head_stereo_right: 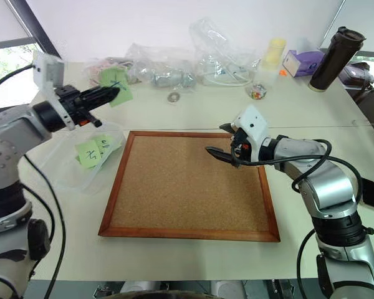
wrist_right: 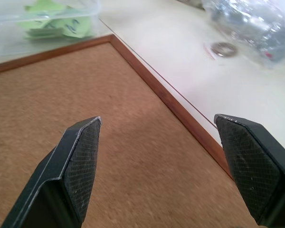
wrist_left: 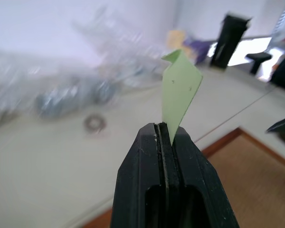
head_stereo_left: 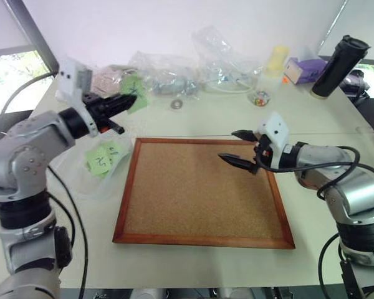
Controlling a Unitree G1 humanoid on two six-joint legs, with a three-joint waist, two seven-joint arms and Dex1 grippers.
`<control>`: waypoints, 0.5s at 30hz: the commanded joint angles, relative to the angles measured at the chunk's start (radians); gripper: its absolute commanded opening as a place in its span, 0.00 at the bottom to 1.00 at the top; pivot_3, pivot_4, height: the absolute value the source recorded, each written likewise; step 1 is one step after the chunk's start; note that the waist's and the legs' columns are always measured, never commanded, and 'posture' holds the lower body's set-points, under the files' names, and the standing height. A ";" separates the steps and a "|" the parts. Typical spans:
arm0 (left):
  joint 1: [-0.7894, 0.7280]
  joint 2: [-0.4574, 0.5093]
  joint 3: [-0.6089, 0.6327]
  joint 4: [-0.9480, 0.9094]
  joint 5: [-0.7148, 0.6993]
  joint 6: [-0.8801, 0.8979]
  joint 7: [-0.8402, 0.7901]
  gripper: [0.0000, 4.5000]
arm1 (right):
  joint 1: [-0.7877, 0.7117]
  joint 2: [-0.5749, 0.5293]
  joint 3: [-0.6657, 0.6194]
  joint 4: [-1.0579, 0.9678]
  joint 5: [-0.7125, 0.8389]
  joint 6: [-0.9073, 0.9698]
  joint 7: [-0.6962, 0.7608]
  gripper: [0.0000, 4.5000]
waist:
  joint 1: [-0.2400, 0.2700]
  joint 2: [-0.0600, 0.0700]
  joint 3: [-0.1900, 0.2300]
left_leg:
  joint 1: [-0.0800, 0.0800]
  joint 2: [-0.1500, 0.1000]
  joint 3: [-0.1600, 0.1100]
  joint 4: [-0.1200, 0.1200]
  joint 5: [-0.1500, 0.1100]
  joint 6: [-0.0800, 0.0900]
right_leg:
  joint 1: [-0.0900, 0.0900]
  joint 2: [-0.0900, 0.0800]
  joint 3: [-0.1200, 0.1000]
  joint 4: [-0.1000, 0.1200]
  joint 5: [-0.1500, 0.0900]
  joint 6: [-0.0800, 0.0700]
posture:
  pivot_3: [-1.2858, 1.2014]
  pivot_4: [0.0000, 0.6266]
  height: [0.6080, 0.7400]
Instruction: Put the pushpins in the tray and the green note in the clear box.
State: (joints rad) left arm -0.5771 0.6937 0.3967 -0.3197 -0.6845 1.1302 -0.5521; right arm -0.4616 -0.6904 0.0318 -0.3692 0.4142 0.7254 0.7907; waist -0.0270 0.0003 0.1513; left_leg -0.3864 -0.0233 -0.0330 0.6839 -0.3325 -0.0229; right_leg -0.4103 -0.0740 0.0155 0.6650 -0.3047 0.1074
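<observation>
green note (wrist_left: 179, 90) | pale, creased (two pinholes) | pinched by left gripper (wrist_left: 169, 135)

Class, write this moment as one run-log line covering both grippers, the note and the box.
left gripper: shut on green note, raised | right gripper: open above cork board | clear box: holds scribbled notes

The left tool (wrist_left: 168, 142) covers the lower edge of the green note (wrist_left: 179, 92), and the note's marked face is turned away there. Behind it, the plastic bags (wrist_left: 80, 80) at ten o'clock are blurred. The clear box (wrist_right: 42, 21) is cut off at the right wrist picture's twelve o'clock edge.
</observation>
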 commanded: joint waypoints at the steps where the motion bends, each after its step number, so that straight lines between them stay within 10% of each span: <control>1: 0.121 0.081 0.067 -0.034 0.007 0.004 -0.016 0.00 | -0.028 0.005 0.018 0.022 -0.018 -0.050 0.018 0.87 | -0.005 0.000 0.000 | 0.000 0.000 0.000 0.000 0.000 0.000 | 0.000 0.000 0.000 0.000 0.000 0.000 | 0.52 0.24 1.00; 9: 0.359 0.184 0.063 0.005 0.016 -0.094 -0.147 0.00 | -0.054 0.000 0.048 0.076 -0.049 -0.102 0.061 0.87 | 0.017 0.000 0.000 | 0.000 -0.001 -0.001 0.000 0.000 0.000 | 0.000 -0.003 0.000 -0.002 0.000 0.000 | 0.52 0.24 1.00; 15: 0.351 0.194 0.003 0.068 0.053 -0.157 -0.161 0.56 | -0.038 -0.016 0.037 0.057 -0.051 -0.099 0.066 0.88 | 0.013 0.000 0.000 | 0.000 -0.002 -0.001 0.000 0.000 0.000 | 0.000 -0.004 0.000 -0.002 0.000 0.000 | 0.52 0.24 1.00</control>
State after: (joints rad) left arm -0.2123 0.8616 0.3972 -0.2546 -0.6455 1.0087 -0.6987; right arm -0.4944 -0.6900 0.0950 -0.2777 0.3622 0.6369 0.8529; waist -0.0141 -0.0002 0.1514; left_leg -0.3865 -0.0257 -0.0340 0.6834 -0.3326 -0.0232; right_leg -0.4110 -0.0778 0.0155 0.6632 -0.3047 0.1073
